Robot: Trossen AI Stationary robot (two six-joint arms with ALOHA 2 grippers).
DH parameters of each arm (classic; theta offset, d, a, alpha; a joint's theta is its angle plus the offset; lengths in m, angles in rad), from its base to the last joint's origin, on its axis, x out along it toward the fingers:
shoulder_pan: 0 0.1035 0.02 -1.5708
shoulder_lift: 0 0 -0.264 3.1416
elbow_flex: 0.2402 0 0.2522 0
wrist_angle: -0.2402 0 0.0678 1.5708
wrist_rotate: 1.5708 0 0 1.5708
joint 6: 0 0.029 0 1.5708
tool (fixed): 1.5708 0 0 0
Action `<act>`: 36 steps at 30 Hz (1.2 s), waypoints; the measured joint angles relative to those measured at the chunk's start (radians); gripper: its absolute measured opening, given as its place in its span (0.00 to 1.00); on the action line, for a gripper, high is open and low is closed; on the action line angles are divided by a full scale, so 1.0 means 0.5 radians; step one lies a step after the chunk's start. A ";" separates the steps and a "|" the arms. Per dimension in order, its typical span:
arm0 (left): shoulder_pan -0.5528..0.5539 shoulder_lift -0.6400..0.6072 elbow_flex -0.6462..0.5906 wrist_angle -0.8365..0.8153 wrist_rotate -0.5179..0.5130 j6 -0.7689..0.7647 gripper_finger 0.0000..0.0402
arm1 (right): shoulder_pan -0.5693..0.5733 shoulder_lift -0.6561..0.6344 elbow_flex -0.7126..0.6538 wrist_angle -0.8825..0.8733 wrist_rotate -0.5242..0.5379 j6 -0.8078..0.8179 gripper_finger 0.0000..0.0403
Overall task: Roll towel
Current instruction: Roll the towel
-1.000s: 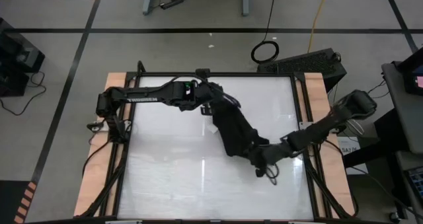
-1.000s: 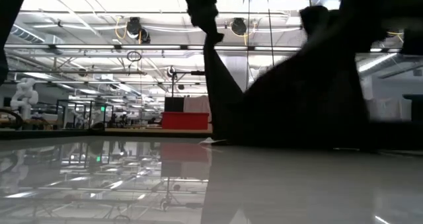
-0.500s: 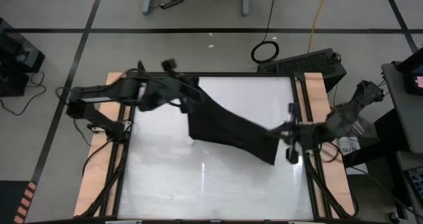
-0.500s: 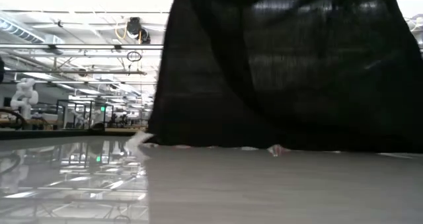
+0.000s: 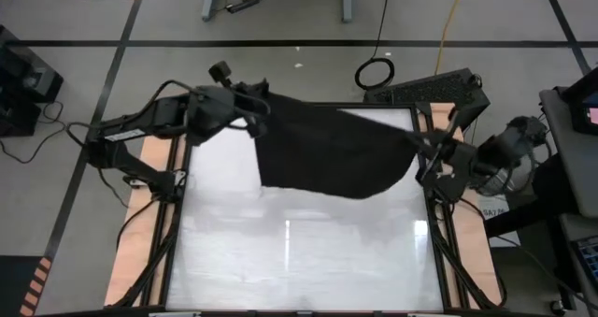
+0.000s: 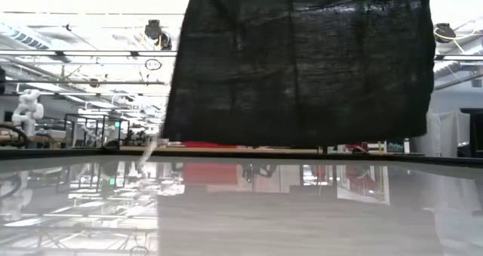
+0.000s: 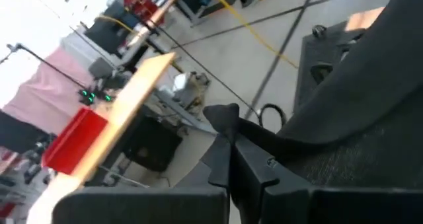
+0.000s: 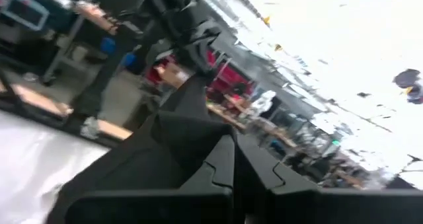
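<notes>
Two robot arms hold up one black towel (image 5: 329, 153) between them, seen from above. The left gripper (image 5: 257, 107) is near the far left corner of the table (image 5: 299, 252), and it is pinched tight on one top corner of the towel. The right gripper (image 5: 422, 149) is by the right edge of the table, and it is pinched tight on the other top corner. The towel is stretched from one gripper to the other, and it hangs over the far half of the shiny white table. Its bottom edge curves down in the middle.

From table height, the towel (image 6: 302, 63) hangs like a big dark curtain. It fills the top middle of the picture. Its bottom edge is just above the table (image 6: 241, 211) and does not touch it. A small white tag (image 6: 149, 149) dangles at the lower left corner of the cloth. The grippers are out of the picture, up above.

From the left wrist, the left gripper (image 7: 228, 145) has its dark fingers closed together on the towel (image 7: 370, 112), which spreads away to one side.

From the right wrist, the right gripper (image 8: 231, 164) has its fingers closed too, with the dark towel (image 8: 175, 128) bunched between them. The other arm (image 8: 168, 6) shows farther off.
</notes>
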State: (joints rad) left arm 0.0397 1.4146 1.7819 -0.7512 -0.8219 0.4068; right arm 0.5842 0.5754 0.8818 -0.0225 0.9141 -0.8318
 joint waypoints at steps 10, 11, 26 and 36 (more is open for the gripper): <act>-0.329 -0.042 0.003 -0.078 0.648 0.081 0.02 | 0.106 0.022 0.048 -0.718 -0.858 0.795 0.00; -0.387 -0.040 0.000 -0.201 0.670 0.028 0.02 | 0.113 0.061 0.046 -0.807 -0.970 0.944 0.00; -0.702 0.230 -0.873 -0.497 0.981 -0.755 0.02 | 0.188 1.116 -0.569 -0.058 -1.827 1.933 0.00; -0.760 0.516 -1.114 -0.453 1.103 -0.909 0.05 | 0.285 1.804 -0.611 0.623 -1.842 2.121 0.13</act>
State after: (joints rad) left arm -0.3403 1.6727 1.2248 -0.9775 -0.2707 -0.0475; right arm 0.7265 1.4775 0.5762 0.2890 -0.0067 0.2285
